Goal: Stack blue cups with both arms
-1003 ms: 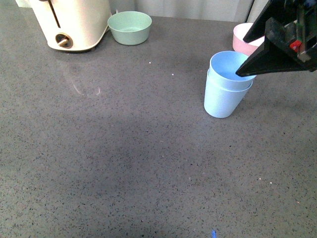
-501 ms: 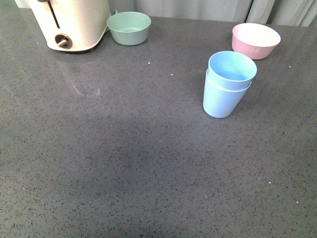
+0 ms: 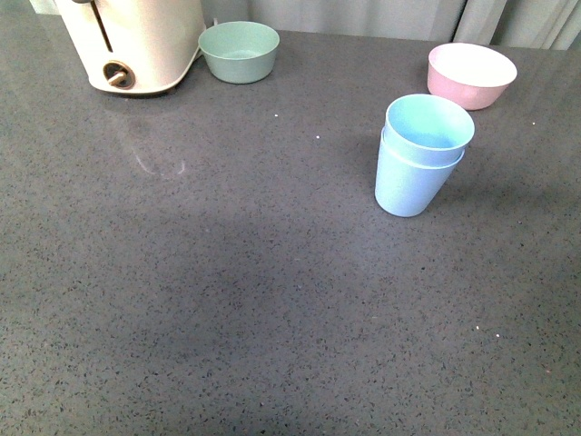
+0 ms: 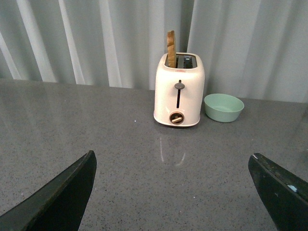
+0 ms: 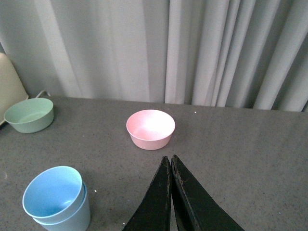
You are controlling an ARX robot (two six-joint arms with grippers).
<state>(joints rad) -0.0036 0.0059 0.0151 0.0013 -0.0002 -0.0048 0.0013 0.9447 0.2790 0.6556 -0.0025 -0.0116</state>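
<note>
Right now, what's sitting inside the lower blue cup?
The second blue cup is nested upright in the lower blue cup, its rim standing above. The upper cup looks empty. Its lower part is hidden by the outer wall.

The toaster (image 3: 136, 44) loses its top to the front view's edge. The lower blue cup (image 3: 408, 182) hides most of the upper blue cup (image 3: 428, 127). The left gripper (image 4: 178, 192) shows only two fingertips (image 4: 62, 197), its body out of frame.
</note>
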